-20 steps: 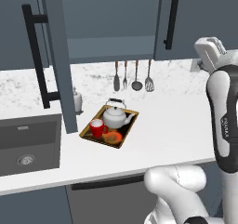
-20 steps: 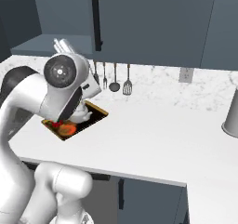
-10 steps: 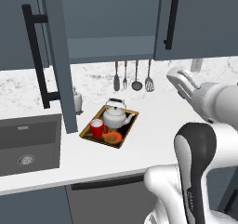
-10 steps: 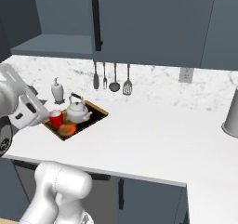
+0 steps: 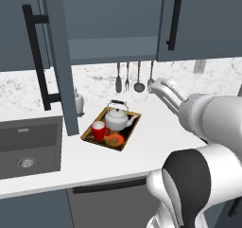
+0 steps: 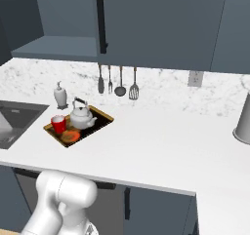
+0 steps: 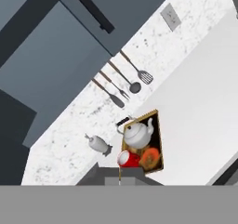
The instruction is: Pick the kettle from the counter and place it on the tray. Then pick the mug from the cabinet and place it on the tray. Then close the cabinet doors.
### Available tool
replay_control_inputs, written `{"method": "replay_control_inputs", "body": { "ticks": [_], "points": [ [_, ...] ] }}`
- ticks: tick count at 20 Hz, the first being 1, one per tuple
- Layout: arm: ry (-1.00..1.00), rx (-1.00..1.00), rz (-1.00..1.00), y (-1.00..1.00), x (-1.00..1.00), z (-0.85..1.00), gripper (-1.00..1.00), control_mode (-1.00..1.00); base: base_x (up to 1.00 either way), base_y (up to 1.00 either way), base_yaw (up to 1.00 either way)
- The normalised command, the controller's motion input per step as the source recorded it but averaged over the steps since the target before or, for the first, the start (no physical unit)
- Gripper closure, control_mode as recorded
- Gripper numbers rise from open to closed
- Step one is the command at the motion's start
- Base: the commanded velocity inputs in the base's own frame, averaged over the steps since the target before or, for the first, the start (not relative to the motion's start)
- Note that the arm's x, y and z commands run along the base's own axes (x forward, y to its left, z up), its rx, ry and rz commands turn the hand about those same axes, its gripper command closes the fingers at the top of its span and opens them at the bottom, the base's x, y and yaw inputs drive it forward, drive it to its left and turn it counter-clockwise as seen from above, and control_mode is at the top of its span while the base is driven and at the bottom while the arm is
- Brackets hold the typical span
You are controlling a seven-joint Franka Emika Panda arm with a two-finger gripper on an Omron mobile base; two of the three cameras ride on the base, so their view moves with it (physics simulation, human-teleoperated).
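Standing on the tray (image 5: 127, 138), the kettle (image 5: 116, 118) and the red mug (image 5: 99, 130) are side by side, the mug toward the sink (image 5: 28, 144). The tray lies on the counter (image 5: 156, 127) below the cabinet (image 5: 111, 42), whose left door (image 5: 59, 57) stands open. The gripper (image 5: 156, 86) is closed and holds nothing, raised near the hanging utensils (image 5: 134, 78).

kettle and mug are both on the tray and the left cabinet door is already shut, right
Not quite. The kettle and mug are both on the tray, but the left cabinet door is not shut: it swings out over the counter, leaving the shelf exposed. The left base view shows this most clearly.
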Motion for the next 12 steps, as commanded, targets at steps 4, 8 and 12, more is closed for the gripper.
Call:
{"method": "replay_control_inputs", "body": {
  "ticks": [4,8,12],
  "points": [
    [0.0,0.0,0.0,0.28,0.0,-0.17,1.0,-1.0,0.0,0.0,0.0],
    [-0.02,0.0,0.0,0.78,0.0,-0.29,1.0,-1.0,0.0,0.0,0.0],
    [-0.09,0.0,0.0,0.67,0.0,-0.21,1.0,-1.0,0.0,0.0,0.0]
  ]
}}
